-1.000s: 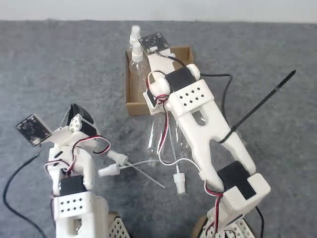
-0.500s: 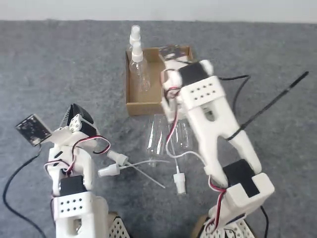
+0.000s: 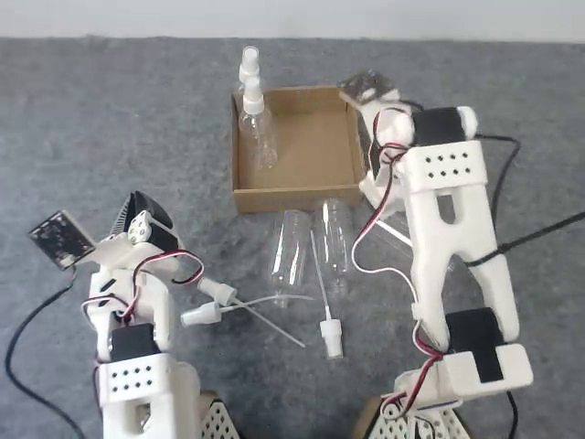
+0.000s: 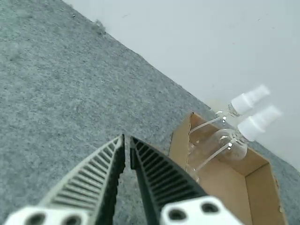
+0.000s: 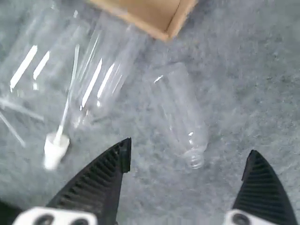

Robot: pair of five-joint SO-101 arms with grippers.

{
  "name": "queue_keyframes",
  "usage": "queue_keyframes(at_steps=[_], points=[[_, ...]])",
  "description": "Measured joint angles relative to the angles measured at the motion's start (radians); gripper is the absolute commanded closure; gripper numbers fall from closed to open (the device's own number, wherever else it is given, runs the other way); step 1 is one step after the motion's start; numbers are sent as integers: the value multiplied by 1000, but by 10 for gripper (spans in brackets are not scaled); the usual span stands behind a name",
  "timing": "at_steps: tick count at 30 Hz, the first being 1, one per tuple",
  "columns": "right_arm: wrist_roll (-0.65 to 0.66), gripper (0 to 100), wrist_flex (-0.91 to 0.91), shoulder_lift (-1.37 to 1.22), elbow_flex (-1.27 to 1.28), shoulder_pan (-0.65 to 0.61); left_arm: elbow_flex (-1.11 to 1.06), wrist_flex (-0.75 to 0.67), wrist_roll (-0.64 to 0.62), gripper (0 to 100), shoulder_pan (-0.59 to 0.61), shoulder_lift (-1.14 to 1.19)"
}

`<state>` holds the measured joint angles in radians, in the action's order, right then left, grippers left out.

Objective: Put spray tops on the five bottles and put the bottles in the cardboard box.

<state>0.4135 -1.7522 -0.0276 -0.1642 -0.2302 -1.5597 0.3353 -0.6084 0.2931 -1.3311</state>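
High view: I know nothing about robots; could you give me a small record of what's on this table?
Cardboard box: open, on grey carpet
In box: two capped bottles, along one side wall
Capless bottles: three, lying on the carpet near the box
Spray tops: three loose, on the carpet
Left gripper: shut, empty
Right gripper: open, above one capless bottle

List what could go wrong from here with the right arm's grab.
The open right pincer hangs over a clear bottle lying on its side; round and slick, it may roll or squirt out on closing. That bottle lies near a corner of the cardboard box, so a finger could nudge the box.
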Motion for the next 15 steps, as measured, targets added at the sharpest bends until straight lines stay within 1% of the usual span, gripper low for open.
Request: queue_keyframes(at_steps=[6, 11, 15], points=[[112, 668, 17, 0, 143, -3, 0, 0, 0, 987, 0, 0], [201, 669, 166, -23, 252, -3, 0, 0, 0, 987, 0, 0], [224, 669, 265, -89, 292, -3, 0, 0, 0, 987, 0, 0]])
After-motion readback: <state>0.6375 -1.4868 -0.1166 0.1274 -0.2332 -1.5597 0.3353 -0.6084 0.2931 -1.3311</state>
